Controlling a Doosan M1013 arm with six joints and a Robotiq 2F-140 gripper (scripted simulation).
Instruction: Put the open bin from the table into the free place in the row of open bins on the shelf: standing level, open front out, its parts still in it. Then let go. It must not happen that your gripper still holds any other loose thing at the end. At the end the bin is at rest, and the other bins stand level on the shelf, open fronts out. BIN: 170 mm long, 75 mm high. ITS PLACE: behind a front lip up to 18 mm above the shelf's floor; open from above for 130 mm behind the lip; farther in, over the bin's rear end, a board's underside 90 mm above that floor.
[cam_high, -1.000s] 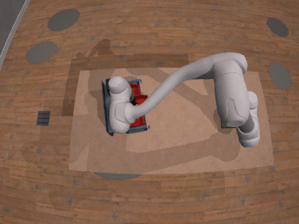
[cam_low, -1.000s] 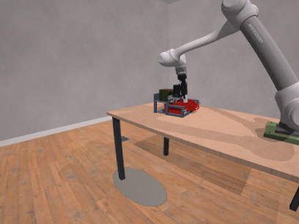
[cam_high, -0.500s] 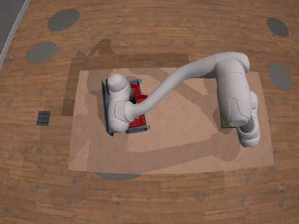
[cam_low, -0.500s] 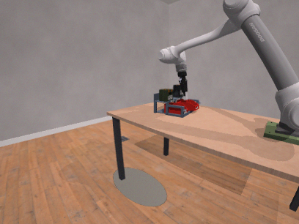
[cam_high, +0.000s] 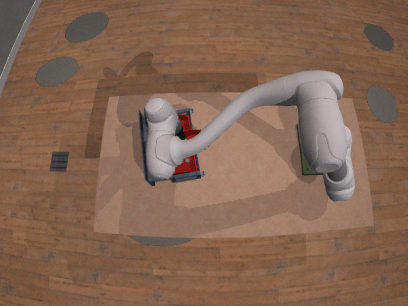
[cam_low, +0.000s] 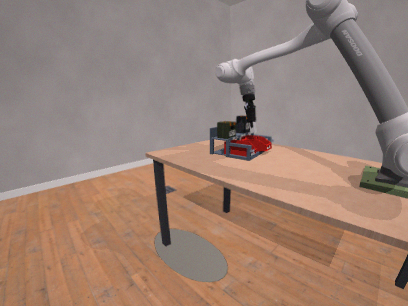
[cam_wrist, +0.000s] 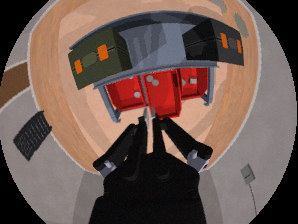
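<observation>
1. Setting. A plank floor lies beneath the pale wooden table; grey walls stand behind.
2. Shelf. The blue-grey shelf stands at the table's left end in the top view, bearing a green case and a black case.
3. Task bin. The red middle bin is in the row between the left bin and the right bin, as the wrist view shows them. It juts out nearer to me than they do and looks tilted; small pale parts show inside.
4. End effector. My gripper is nearly closed, fingertips at the middle bin's left edge. Whether its thin wall is between them I cannot tell.
5. Step in hand. I judge this to be insertion, unfinished: the bin needs to go farther in, behind the lip and under the board, and settle level. Only then should I release and withdraw.
6. Lettering. "DOOSAN" is legible on my upper arm. The cases have orange latches; I can read no writing there.

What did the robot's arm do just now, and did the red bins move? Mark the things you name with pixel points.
The arm (cam_high: 220, 125) (cam_low: 285, 46) went up a little, lifting the claw (cam_low: 252, 133) (cam_wrist: 150, 111). I can't see it take hold of or let go of anything. The red bins (cam_high: 184, 167) (cam_low: 261, 145) (cam_wrist: 162, 95) look the same as before.
</observation>
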